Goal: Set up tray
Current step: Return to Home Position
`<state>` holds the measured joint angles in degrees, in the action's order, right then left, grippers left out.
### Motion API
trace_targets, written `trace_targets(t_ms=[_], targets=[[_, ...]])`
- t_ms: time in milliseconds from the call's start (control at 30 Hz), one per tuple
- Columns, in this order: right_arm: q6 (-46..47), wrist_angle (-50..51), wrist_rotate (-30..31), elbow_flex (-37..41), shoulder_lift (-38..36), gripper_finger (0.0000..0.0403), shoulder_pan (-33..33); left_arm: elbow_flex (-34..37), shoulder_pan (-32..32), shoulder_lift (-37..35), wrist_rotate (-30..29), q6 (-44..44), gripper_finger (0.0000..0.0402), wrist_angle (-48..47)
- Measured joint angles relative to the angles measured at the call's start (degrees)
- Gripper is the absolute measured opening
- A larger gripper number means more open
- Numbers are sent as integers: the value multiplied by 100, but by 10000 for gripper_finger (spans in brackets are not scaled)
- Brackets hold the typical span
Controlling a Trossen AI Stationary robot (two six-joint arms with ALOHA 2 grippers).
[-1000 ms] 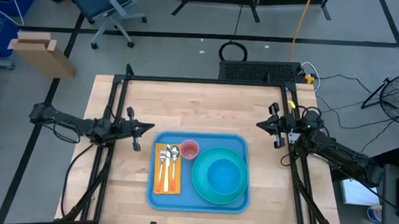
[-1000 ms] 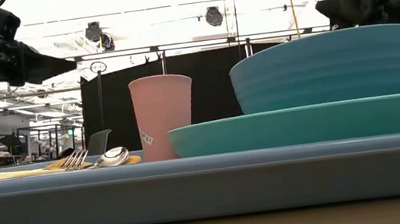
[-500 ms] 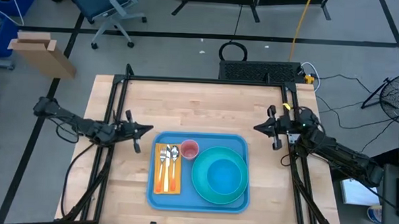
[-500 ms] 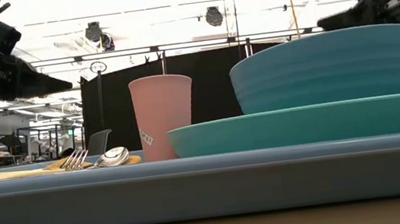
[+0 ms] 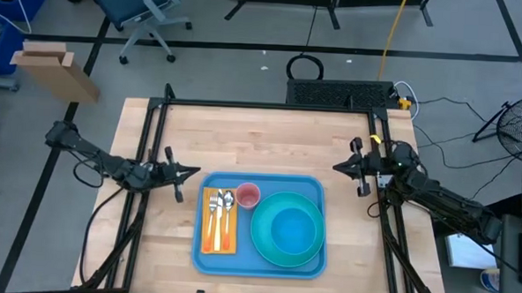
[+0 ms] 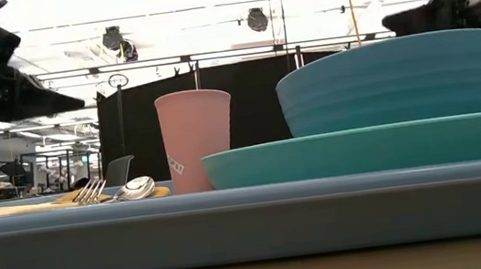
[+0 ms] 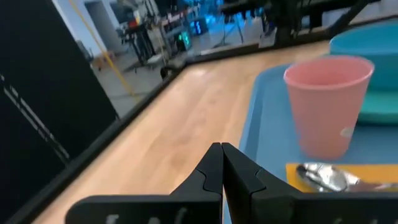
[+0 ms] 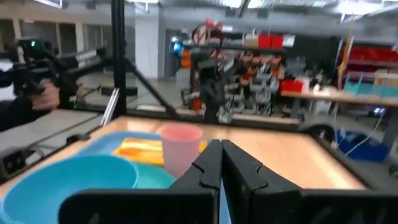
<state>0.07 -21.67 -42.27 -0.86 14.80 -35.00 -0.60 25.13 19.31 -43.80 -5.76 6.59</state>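
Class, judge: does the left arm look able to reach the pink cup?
Probably yes: the left gripper, shut and empty, hangs beside the tray's corner, nothing standing between it and the cup.

I see the tray point(image 5: 243, 243), a large flat blue rectangle with rounded corners and a raised rim, lying level on the table point(image 5: 243, 141), its long sides across my view, holding a yellow napkin point(image 5: 233, 238), pink cup point(image 5: 247, 195) and teal plate point(image 5: 265, 246) with a bowl point(image 5: 293, 227).
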Motion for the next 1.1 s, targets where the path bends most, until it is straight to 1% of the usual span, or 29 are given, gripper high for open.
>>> trace_targets(t_ms=[67,167,233,367,400,433,533,600,700,800,967,1033,1100], targets=[[98,-236,12,0,-23,0,-3,0,84,-170,-38,-173,0,40],[317,-525,-3,0,-45,0,-2,0,245,-537,-259,-445,0,22],[483,-665,-147,0,-58,0,0,0,344,-844,-282,-694,0,17],[651,-752,-428,0,-97,0,2,0,433,-1635,-221,-1285,0,-160],[655,-770,-547,0,-104,0,4,0,419,-1863,-129,-1425,0,-215],[648,-769,-610,0,-110,0,19,-11,393,-1924,-4,-1507,0,-207],[633,-773,-582,0,-121,0,88,-4,241,-1902,223,-1633,0,-221],[607,-767,-577,0,-122,0,146,-4,89,-1902,332,-1481,0,-245],[586,-786,-557,0,-130,0,256,-4,-110,-1904,790,-1490,0,-193],[493,-784,-546,1,-128,0,353,0,-419,-1904,875,-1448,1,-124],[399,-768,-288,2,-127,0,467,-4,-825,-1904,1274,-916,1,-230],[378,-647,-250,2,-126,0,502,-4,-891,-1900,1422,-812,1,-245],[325,-475,-250,1,-126,0,553,-4,-914,-1900,1452,-751,1,-250]])
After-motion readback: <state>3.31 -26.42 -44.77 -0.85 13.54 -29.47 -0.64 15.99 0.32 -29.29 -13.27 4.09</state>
